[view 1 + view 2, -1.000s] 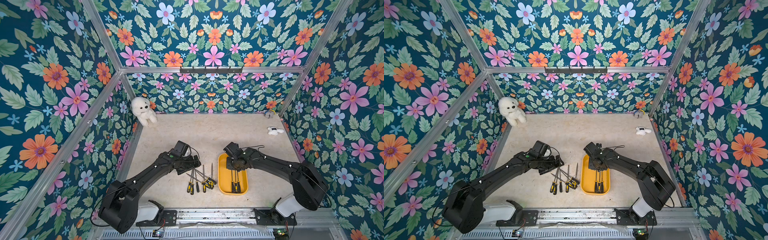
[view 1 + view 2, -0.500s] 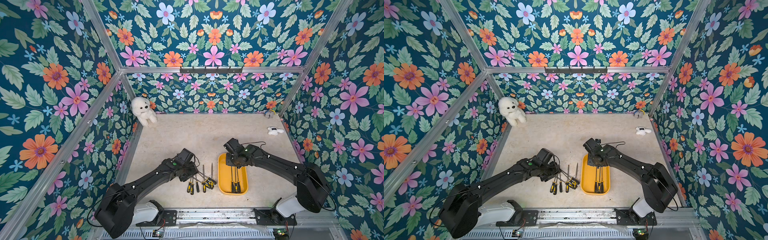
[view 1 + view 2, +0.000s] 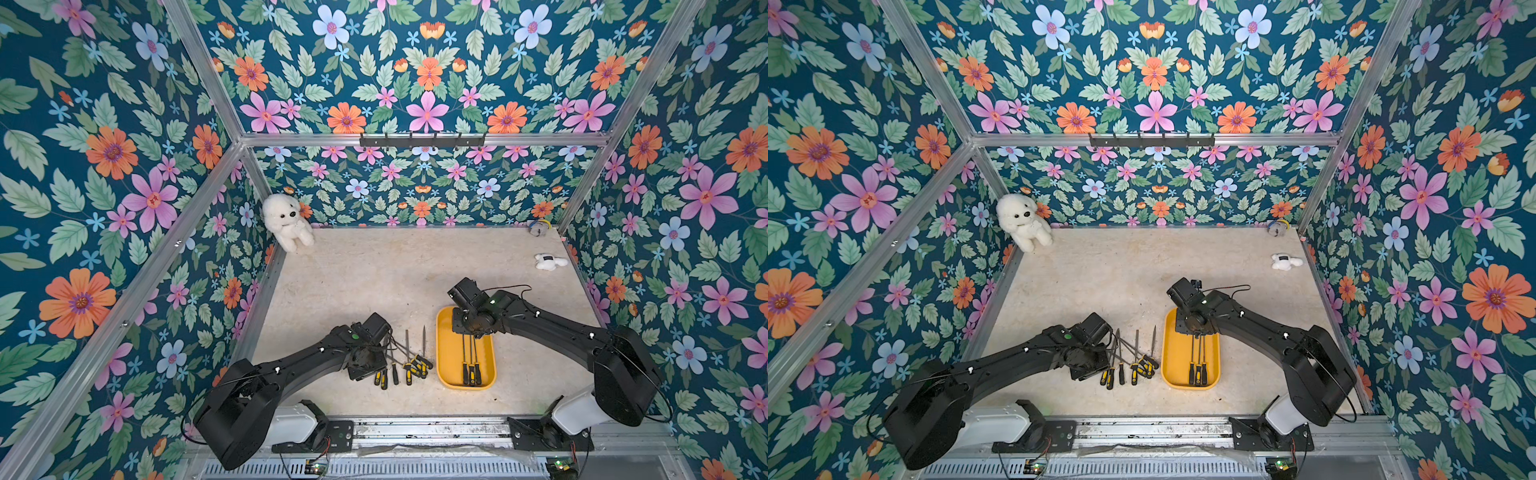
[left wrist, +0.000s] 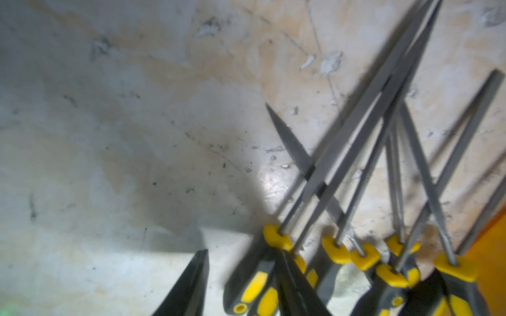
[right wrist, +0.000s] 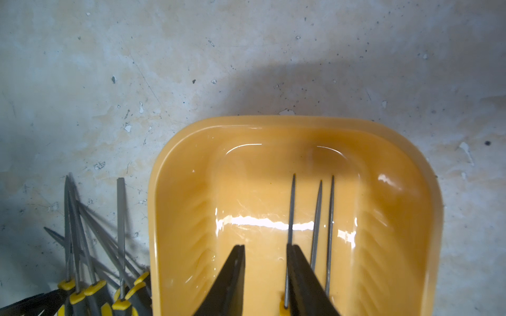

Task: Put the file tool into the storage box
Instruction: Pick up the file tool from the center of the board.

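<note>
Several files (image 3: 406,365) overlap: left gripper (image 4: 241,251), jaws half-shut astride one handle (image 4: 254,281), must pinch only that; right gripper (image 5: 265,247) gapes empty.

white plush dog toy (image 3: 286,222): far left tabletop (image 3: 374,282) corner | small white soft toy (image 3: 548,262): near right wall | black hook rack (image 3: 422,140): back rail

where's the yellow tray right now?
In both top views the yellow tray sits near the front of the table, just right of the loose files, with the right end effector over its far end and three files inside.
</note>
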You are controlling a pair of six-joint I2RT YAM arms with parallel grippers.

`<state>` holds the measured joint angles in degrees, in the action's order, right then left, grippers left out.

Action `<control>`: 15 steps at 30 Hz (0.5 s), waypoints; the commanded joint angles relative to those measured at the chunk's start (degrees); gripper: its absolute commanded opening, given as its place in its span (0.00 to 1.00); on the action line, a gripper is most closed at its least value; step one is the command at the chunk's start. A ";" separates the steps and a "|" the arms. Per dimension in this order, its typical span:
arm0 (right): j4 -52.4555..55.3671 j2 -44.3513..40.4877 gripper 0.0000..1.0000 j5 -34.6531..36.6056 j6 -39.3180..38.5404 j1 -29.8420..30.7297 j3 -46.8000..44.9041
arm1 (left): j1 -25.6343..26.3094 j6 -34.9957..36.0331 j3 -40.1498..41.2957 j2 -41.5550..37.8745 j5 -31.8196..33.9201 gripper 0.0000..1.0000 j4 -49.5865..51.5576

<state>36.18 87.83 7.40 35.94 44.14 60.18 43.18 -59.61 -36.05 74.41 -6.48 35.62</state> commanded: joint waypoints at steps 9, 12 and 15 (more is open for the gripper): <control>-0.24 0.23 0.31 -0.45 0.27 0.07 -0.07 | 0.24 4.12 -0.51 2.04 -0.53 0.41 -0.15; -0.50 0.45 0.31 -0.70 0.34 0.11 0.02 | 0.49 3.77 -0.38 1.06 -1.25 0.42 0.19; -0.60 0.71 0.31 -0.81 0.34 0.07 0.20 | 1.26 3.28 -0.42 0.14 -1.68 0.43 0.68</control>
<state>35.88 88.27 6.63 36.01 44.14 60.10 44.05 -56.60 -36.45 75.07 -7.57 34.39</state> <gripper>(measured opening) 0.308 0.429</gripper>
